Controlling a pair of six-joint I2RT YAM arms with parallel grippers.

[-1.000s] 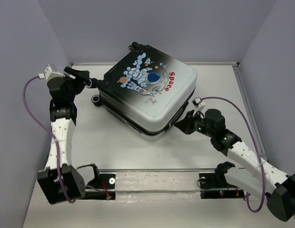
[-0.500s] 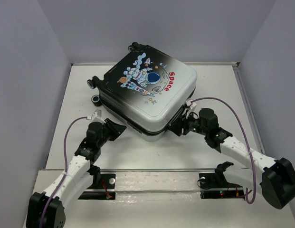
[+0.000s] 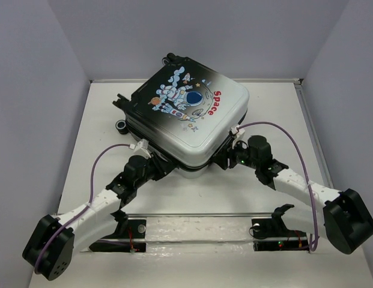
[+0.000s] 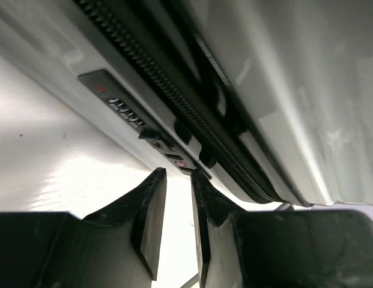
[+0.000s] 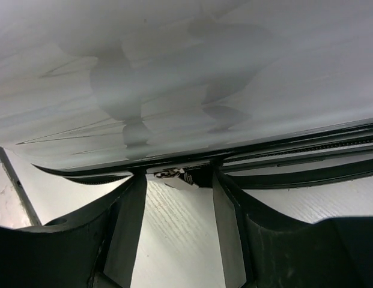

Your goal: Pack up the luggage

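Observation:
The luggage (image 3: 186, 114) lies flat and closed in the middle of the table, astronaut print and red "Space" facing up. My left gripper (image 3: 164, 170) sits low at its front-left side. In the left wrist view (image 4: 178, 174) its jaws stand narrowly apart with nothing between them, just under the combination lock (image 4: 123, 109) and the black zipper (image 4: 192, 111). My right gripper (image 3: 220, 159) is at the front-right side. In the right wrist view (image 5: 178, 180) it is open, its tips against the zipper line, with a zipper pull (image 5: 177, 176) between them, not gripped.
The white table (image 3: 96, 180) has grey walls at the back and both sides. The suitcase's black wheels (image 3: 122, 125) stick out at its left end. A metal rail (image 3: 198, 231) with the arm bases runs along the near edge.
My left arm swung from the wheels at the back left down to the suitcase's front-left side. My right gripper moved in closer to the front-right zipper line.

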